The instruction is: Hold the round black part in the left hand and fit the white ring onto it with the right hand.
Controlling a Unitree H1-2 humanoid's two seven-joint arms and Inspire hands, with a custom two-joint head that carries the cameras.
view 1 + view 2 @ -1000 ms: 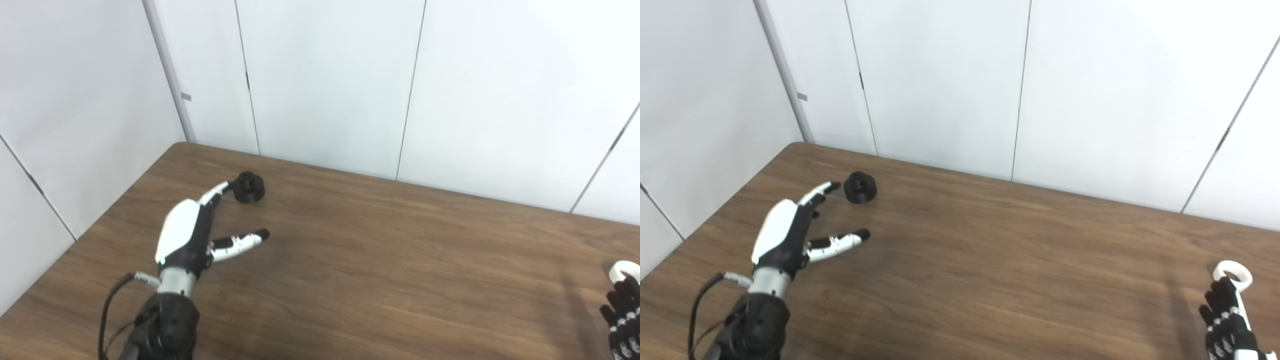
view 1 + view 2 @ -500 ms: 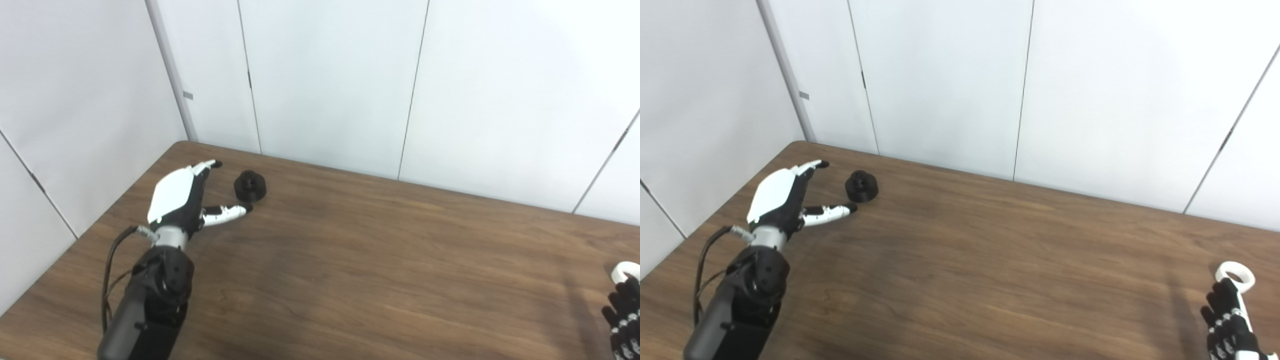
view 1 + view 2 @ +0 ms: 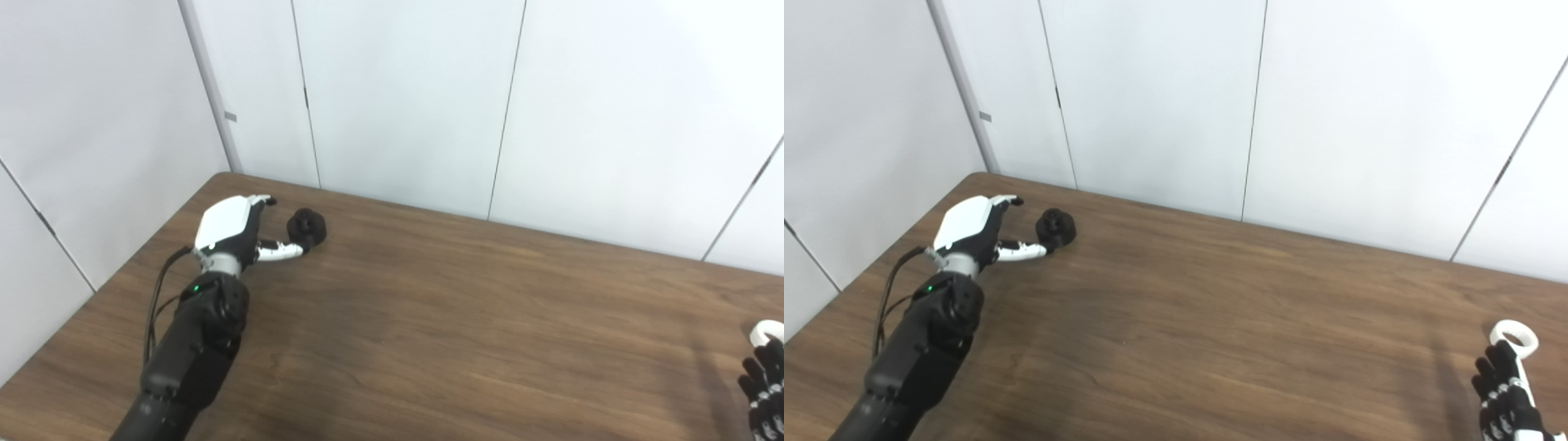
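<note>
The round black part (image 3: 307, 226) stands on the brown table near its far left corner. My left hand (image 3: 236, 229) lies just left of it, open, with its thumb tip against the part's near side and its other fingers spread behind. The white ring (image 3: 1513, 338) lies on the table at the right edge. My right hand (image 3: 1503, 392) is just below the ring, fingers pointing up toward it; only part of the hand shows in both views.
The wooden table (image 3: 465, 318) meets white wall panels (image 3: 398, 98) at its far edge and on the left. The table's left edge runs diagonally close to my left arm (image 3: 190, 343).
My left hand has reached forward and up the table to the black part, and its thumb now touches it. The right hand and the ring have stayed put.
</note>
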